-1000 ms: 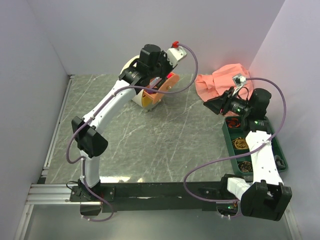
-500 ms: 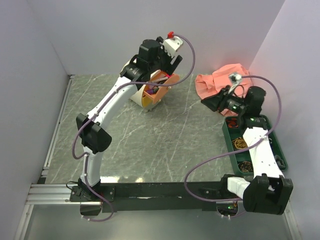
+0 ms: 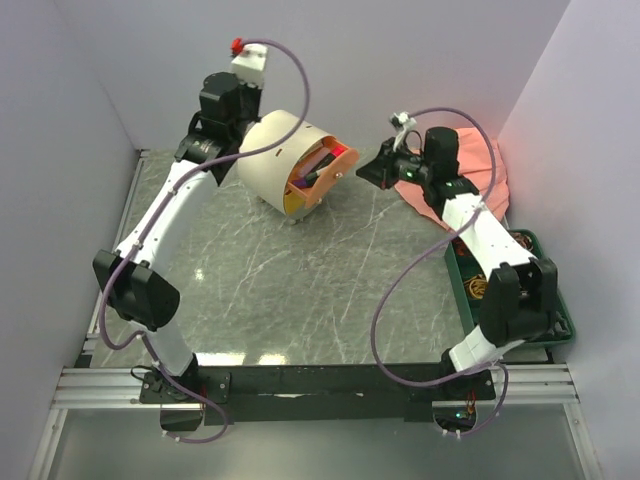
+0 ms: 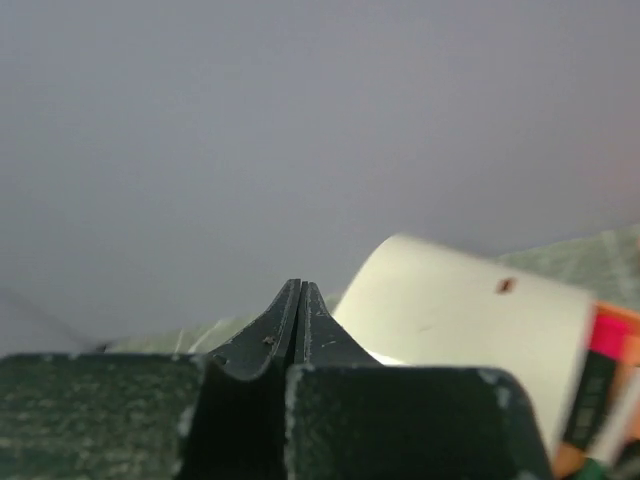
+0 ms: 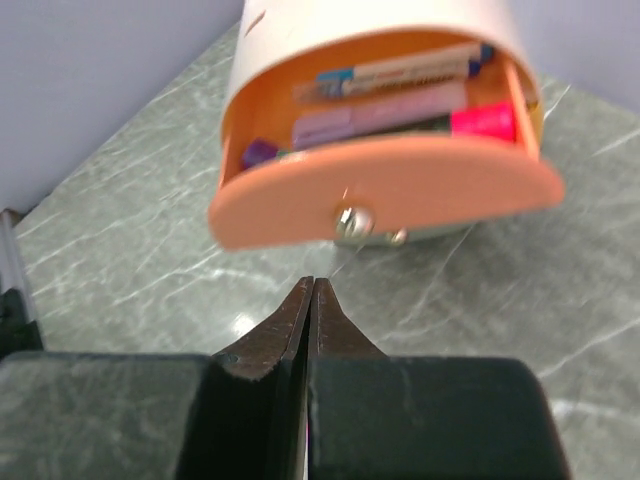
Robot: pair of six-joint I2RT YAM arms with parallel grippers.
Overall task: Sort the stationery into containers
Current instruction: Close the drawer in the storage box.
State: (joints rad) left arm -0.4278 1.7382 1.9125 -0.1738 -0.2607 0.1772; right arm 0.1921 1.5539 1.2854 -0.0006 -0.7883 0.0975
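Observation:
The cream drum cabinet (image 3: 275,160) stands at the back of the table with its peach-orange drawer (image 3: 325,182) pulled out. In the right wrist view the drawer (image 5: 390,190) holds stationery: a white blue-capped pen (image 5: 400,72), a lilac marker (image 5: 380,112), a pink highlighter (image 5: 482,122) and a purple piece (image 5: 258,152). A yellow drawer front (image 3: 292,200) sits below, closed. My right gripper (image 5: 313,285) is shut and empty, just short of the drawer's knob (image 5: 352,222). My left gripper (image 4: 299,290) is shut and empty, raised behind and left of the cabinet (image 4: 470,340), facing the back wall.
A dark green compartment tray (image 3: 562,305) lies along the right wall, partly under the right arm. A crumpled pink cloth (image 3: 475,160) sits at the back right. Walls close in the left, back and right sides.
The left gripper opened over the drawer, then pulled away up and left behind the cabinet and shut. The right arm swung from above the tray to the drawer front and shut.

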